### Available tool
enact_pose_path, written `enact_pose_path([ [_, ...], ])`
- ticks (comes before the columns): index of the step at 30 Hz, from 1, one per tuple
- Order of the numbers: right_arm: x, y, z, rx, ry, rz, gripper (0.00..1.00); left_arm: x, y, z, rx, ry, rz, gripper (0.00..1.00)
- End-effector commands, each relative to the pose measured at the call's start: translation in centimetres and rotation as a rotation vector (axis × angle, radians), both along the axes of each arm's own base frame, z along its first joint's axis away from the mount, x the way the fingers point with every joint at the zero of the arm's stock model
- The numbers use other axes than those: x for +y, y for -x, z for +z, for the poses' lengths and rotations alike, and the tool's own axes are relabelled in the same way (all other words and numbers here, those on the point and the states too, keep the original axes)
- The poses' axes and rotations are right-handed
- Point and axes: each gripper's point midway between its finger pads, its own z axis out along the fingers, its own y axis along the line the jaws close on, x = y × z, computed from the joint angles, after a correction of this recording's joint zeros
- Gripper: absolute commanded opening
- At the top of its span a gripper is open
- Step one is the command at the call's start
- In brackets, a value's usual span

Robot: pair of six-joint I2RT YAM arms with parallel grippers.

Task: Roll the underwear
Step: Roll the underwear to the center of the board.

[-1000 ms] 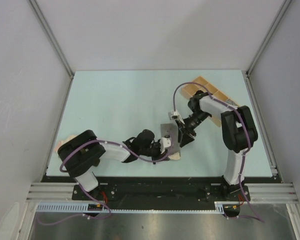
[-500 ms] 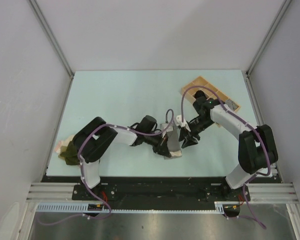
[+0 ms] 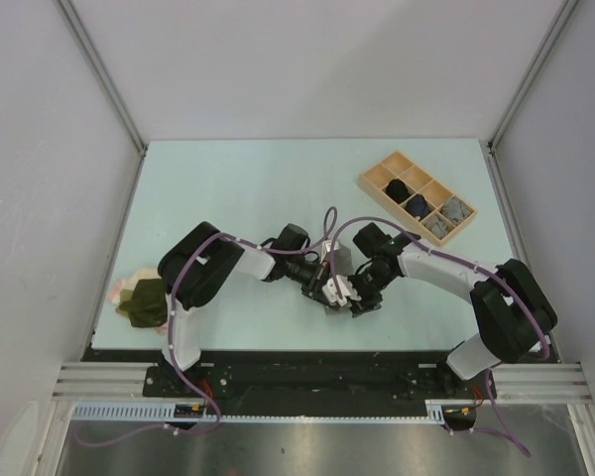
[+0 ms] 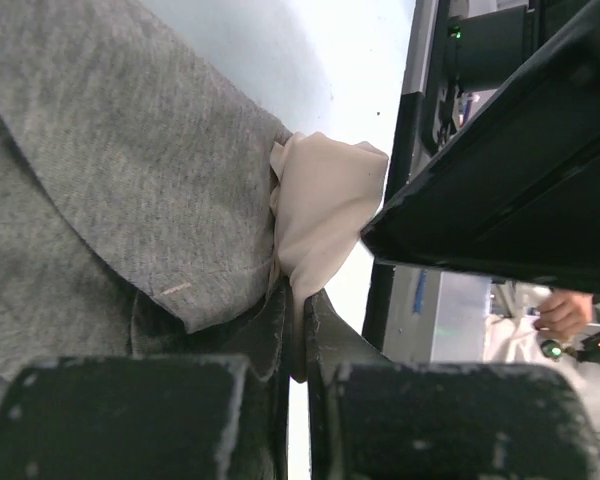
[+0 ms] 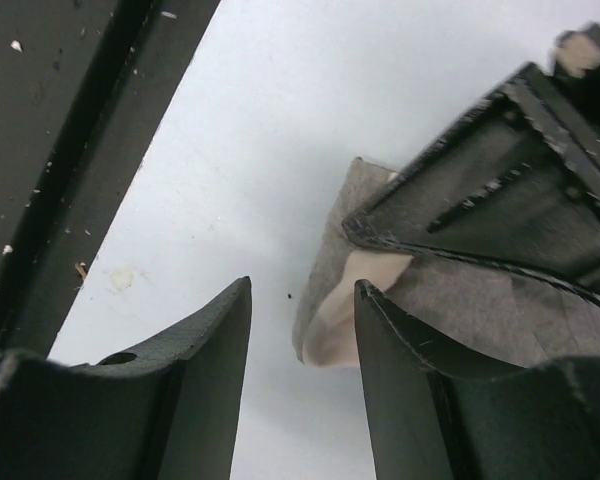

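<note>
Left end effector: pressed shut on your grey knit cloth underwear, pale beige cloth touching.
Right end effector: spread, empty.

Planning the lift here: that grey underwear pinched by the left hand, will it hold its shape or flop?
Probably floppy: the grey underwear creases where the left hand pinches it, so the free part should droop. Likely light, being thin cloth. Its matte knit probably won't slip easily.
</note>
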Motion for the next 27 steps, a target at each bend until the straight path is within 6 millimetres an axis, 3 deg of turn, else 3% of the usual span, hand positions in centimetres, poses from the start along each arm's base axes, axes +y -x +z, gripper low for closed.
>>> enact_pose_path([
  [1, 0.2, -1.0, -0.5, -0.112, 0.027, 0.007, 0.50, 0.9, -0.8, -3.1, 0.037, -0.107, 0.078, 0.05],
  [6, 0.1, -1.7, -1.3, -0.150, 0.059, 0.000, 0.50, 0.9, -0.9, -3.1, 0.053, -0.102, 0.090, 0.06],
  [12, -0.6, -2.0, -3.1, -0.174, 0.105, -0.006, 0.50, 0.8, -1.3, -2.1, 0.029, -0.071, 0.119, 0.19],
  [20, -1.2, -1.7, -4.8, -0.140, 0.153, -0.010, 0.43, 0.6, -3.1, 1.7, -0.057, 0.019, 0.191, 0.35],
  [26, -1.4, -1.6, -5.5, -0.116, 0.173, -0.028, 0.42, 2.4, -4.1, 4.8, -0.152, 0.093, 0.293, 0.45],
  [27, -1.3, -1.6, -5.5, -0.110, 0.171, -0.030, 0.42, 3.0, -3.6, 4.4, -0.150, 0.083, 0.304, 0.45],
])
